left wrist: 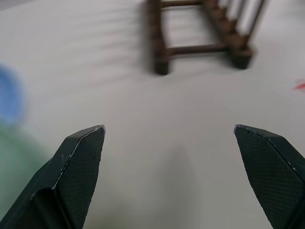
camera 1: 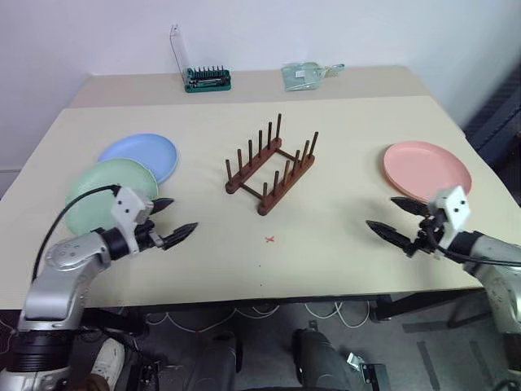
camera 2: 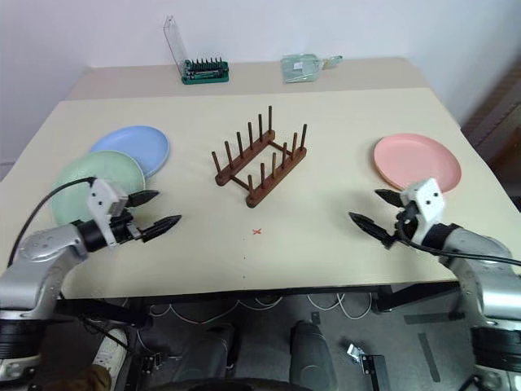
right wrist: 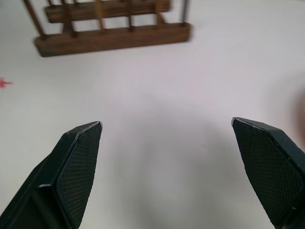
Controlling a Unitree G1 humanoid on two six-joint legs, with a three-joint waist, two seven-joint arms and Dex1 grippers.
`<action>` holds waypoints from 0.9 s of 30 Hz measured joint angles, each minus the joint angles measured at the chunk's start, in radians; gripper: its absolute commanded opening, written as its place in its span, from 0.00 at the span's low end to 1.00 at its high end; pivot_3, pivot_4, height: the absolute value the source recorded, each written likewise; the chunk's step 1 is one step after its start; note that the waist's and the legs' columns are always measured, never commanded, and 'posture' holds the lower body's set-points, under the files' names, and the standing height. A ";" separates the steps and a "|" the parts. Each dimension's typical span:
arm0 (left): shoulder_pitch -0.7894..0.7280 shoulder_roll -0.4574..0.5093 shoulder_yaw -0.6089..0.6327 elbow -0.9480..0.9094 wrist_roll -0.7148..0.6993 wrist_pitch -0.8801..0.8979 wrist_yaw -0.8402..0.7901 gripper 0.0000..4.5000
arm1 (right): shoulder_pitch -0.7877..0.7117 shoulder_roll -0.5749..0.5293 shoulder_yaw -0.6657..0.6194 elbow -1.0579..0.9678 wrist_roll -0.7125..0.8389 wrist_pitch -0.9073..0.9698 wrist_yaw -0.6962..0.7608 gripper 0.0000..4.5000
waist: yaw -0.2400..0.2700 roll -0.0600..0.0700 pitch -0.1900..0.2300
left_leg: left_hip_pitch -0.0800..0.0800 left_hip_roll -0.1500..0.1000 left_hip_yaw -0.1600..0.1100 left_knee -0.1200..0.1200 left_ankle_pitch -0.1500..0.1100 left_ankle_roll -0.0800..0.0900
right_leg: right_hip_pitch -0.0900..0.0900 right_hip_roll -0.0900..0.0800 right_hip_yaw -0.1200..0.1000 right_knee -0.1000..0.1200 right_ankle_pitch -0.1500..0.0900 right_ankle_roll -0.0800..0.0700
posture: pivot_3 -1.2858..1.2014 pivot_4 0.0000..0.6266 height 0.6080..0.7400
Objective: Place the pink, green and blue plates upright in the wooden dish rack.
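Three plates lie flat & unracked: green plate [camera 1: 102,191] w/ blue plate [camera 1: 142,153] just behind left end effector [camera 1: 173,220], pink plate [camera 1: 426,169] just behind right end effector [camera 1: 399,218], both w/ fingers apart & empty, wooden dish rack [camera 1: 269,167] between them, bare desk [camera 1: 326,236] all round, probably for clear reach.

Both arms are silver-grey metal with rounded joints. Each hand, left hand [camera 1: 172,220] and right hand [camera 1: 394,219], carries a white boxy block and two black pointed, textured fingers [left wrist: 78,167]. A black cable [camera 1: 69,210] loops along the left arm.
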 measured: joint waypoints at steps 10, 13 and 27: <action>-0.002 -0.052 -0.067 -0.006 0.000 -0.012 -0.046 0.99 | 0.006 0.001 0.004 -0.080 0.013 0.026 -0.003 0.99 | 0.005 0.000 0.000 | 0.000 0.000 0.000 0.001 0.000 0.000 | 0.000 0.000 0.000 0.000 0.000 0.000 | 0.52 0.24 1.00; -0.005 -0.053 -0.091 -0.027 0.001 -0.008 -0.054 0.99 | 0.017 0.003 0.019 -0.107 0.020 0.045 -0.008 0.99 | 0.003 0.000 0.000 | 0.000 0.000 0.000 0.001 0.000 0.000 | 0.000 0.000 0.000 0.000 0.000 0.000 | 0.52 0.24 1.00; -0.205 -0.340 -0.494 0.041 0.316 -0.013 0.197 0.99 | -0.012 0.065 0.129 -0.162 0.018 0.054 -0.077 0.99 | 0.005 0.000 0.000 | 0.000 -0.002 -0.001 0.002 0.000 0.000 | 0.001 -0.001 0.000 0.000 0.000 0.001 | 0.52 0.24 1.00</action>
